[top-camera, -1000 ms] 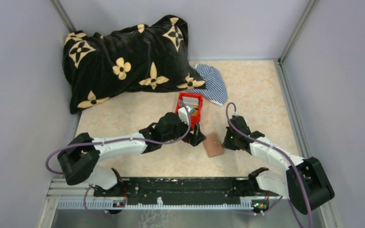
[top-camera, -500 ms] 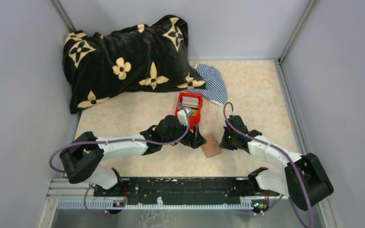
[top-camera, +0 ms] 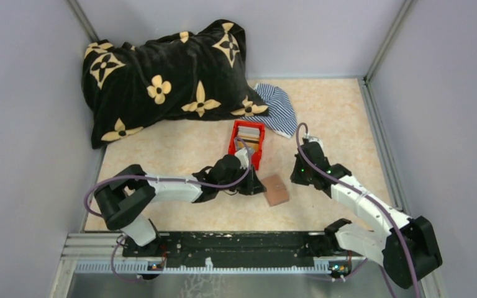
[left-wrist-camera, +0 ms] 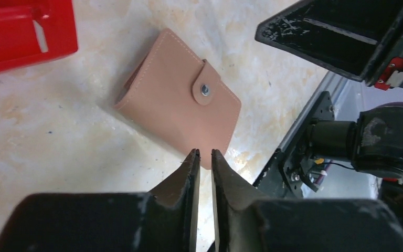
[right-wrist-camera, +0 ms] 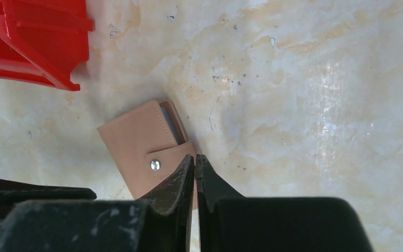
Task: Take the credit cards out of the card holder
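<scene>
Two black two-finger grippers flanked the small, flat, reddish-brown leather card holder, which lay closed and snapped on the beige marbled tabletop. A red plastic open-top box stood just beyond the holder. The left gripper sat just left of the holder, its jaws drawn to a thin slit with nothing between them. The right gripper sat on the holder's other side, equally narrow and empty. Its tips were raised above the tabletop, clear of the snap tab. I judged it was meant to work the tab loose while the left steadied the holder. Only the right wrist view showed the grey-blue edge of the credit cards tucked inside. The left wrist view showed just stitched cover and metal snap.
</scene>
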